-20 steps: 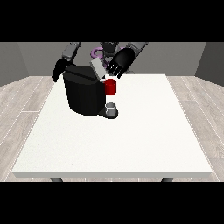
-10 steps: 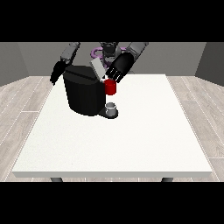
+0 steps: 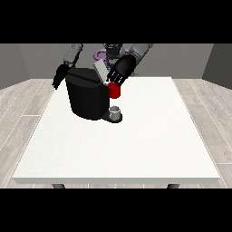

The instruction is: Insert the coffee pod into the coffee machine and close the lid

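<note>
A large white table (image 3: 136, 145) is seen on a wood-plank floor (image 3: 18, 108). Toward its far left, a black coffee machine (image 3: 86, 97) is supported directly on it.

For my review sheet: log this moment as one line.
coffee machine: upright on table | lid: raised | hand at view's right: at lid | cup: under spout

The coffee machine (image 3: 86, 97) is a squat black body standing upright on the white desk (image 3: 118, 140), towards its far left part. Its grey lid (image 3: 100, 71) is raised, tilted up at the top right. A red part (image 3: 114, 90) juts from its front — below it, a small grey cup (image 3: 115, 112) sits on the machine's base.
</note>
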Motion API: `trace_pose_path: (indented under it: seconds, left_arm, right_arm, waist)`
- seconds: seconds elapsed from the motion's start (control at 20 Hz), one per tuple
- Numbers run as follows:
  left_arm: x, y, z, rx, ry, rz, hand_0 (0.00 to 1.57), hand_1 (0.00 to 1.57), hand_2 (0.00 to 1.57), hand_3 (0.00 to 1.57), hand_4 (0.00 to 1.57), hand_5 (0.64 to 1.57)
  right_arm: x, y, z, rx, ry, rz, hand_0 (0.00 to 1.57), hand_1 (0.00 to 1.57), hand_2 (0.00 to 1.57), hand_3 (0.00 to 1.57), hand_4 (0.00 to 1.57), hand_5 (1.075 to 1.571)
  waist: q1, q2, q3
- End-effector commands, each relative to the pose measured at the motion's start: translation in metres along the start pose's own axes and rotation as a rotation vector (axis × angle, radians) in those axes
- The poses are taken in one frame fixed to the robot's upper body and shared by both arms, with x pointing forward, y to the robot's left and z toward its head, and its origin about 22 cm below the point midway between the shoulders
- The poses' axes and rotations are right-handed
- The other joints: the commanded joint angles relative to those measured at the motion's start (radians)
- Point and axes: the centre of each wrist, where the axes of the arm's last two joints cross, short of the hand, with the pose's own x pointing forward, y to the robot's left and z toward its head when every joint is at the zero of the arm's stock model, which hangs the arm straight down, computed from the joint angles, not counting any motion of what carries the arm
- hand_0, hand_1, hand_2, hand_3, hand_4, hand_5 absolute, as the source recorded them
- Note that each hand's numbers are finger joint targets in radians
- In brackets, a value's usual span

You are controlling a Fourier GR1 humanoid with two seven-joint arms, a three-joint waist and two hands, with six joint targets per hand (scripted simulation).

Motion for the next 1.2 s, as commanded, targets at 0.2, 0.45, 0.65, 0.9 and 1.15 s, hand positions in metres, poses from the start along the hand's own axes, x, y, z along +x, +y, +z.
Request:
trace_pose_path:
  seconds: [0.2, 0.45, 0.65, 0.9, 1.15]
  left_arm:
    - [0.007, 0.012, 0.001, 0.058, -0.026, -0.010, 1.20, 1.20, 1.25, 1.20, 0.37, 1.571]
    - [0.003, 0.014, 0.002, 0.085, -0.041, -0.020, 1.20, 1.20, 1.22, 1.18, 0.36, 1.571]
    - [0.004, 0.000, -0.001, 0.087, -0.027, -0.068, 1.27, 1.27, 1.27, 1.18, 0.17, 1.571]
    - [-0.020, 0.024, 0.014, 0.102, 0.014, -0.174, 1.21, 1.21, 1.22, 1.09, 0.00, 1.571]
    - [-0.005, -0.008, -0.001, 0.087, 0.002, -0.188, 1.14, 1.14, 1.15, 1.00, 0.00, 1.571]
  right_arm:
    - [-0.001, -0.027, -0.011, -0.025, -0.019, -0.003, 0.00, 0.00, 0.00, 0.00, 0.00, 1.571]
    - [0.008, -0.007, -0.009, -0.008, -0.003, -0.017, 0.00, 0.00, 0.00, 0.00, 0.00, 1.571]
    - [-0.008, -0.016, -0.003, -0.023, -0.012, 0.003, 0.00, 0.00, 0.00, 0.00, 0.00, 1.571]
    - [0.009, 0.001, 0.000, 0.006, -0.028, -0.025, 0.00, 0.00, 0.00, 0.00, 0.00, 1.571]
    - [0.009, -0.008, -0.007, -0.007, -0.026, 0.003, 0.00, 0.00, 0.00, 0.00, 0.00, 1.571]
  waist:
    - [0.001, 0.023, 0.0002]
    - [-0.006, 0.026, -0.0001]
    - [-0.005, 0.026, 0.0001]
    - [-0.037, 0.048, -0.0003]
    - [-0.022, 0.029, 0.0000]
